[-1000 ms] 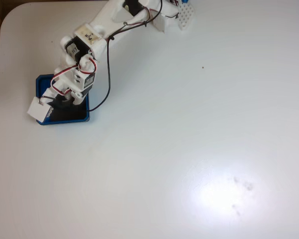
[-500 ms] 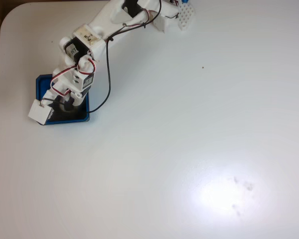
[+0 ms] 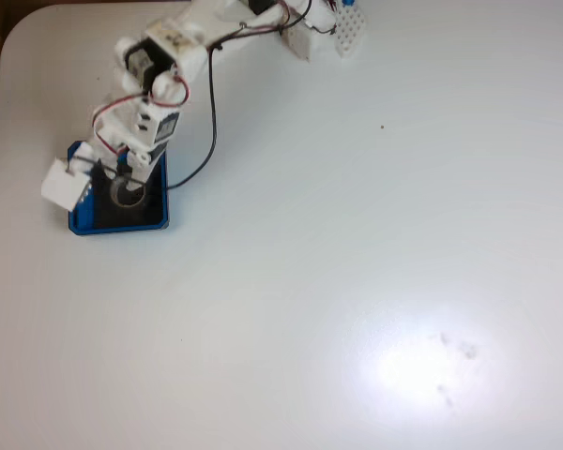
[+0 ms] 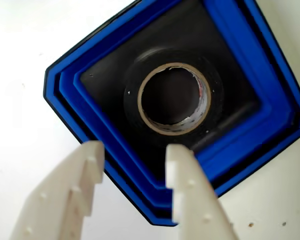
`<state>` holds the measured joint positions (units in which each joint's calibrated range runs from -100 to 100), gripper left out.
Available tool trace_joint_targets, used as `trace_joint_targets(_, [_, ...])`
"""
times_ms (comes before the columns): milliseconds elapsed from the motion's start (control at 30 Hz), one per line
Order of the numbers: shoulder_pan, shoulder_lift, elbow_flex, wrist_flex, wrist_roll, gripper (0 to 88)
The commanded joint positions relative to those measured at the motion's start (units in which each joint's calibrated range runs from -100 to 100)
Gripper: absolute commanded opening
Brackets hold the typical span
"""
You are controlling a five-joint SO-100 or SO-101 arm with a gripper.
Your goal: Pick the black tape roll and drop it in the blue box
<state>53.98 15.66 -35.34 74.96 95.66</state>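
Wrist view, nearest item: gripper (image 4: 137,152), two white plastic fingers (image 4: 190,195) rising from the lower edge, spread apart with a clear gap between them and nothing held. Inner faces show stepped notches. The right-hand finger's tip overlaps the near rim of the blue box (image 4: 240,65); the left-hand finger's tip overlaps the outer edge of that rim.

Beyond the fingertips: blue box, a shallow bright-blue tray with stepped walls, rounded corners and a black floor, seen corner-on. It rests on the desk.

Inside the blue box: black tape roll (image 4: 135,117), lying flat on the black floor, open centre facing up, pale inner core visible as a ring. It sits roughly mid-floor, apart from the fingers, and clear of the blue walls on the sides that show.

Fixed view, from above: blue box (image 3: 164,217) near the left edge of the desk (image 3: 357,262), with the black tape roll (image 3: 127,195) visible as a faint ring on its floor. The gripper (image 3: 108,173) hangs over the box's upper part. From the box the white arm (image 3: 155,84), with red and black cables, runs up and right toward the desk's top edge. A white perforated block (image 3: 350,36) stands further right along that edge, well apart from the box.
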Motion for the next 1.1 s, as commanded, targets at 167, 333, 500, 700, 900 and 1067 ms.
trace_joint_targets(167, [1.76, -38.07, 43.42, -9.28, -2.4, 11.7])
trace_joint_targets(333, [-2.74, -63.41, 75.14, -28.09, -2.4, 11.7])
trace_joint_targets(500, [-14.46, -85.56, 101.01, -39.4, -2.32, 11.7])
trace_joint_targets(700, [-31.56, -101.2, 118.18, -40.14, -2.32, 11.7])
trace_joint_targets(900, [-35.76, -108.06, 129.68, -40.22, -2.32, 11.7])
trace_joint_targets(1067, [-38.01, -114.41, 135.34, -40.22, -1.62, 11.7])
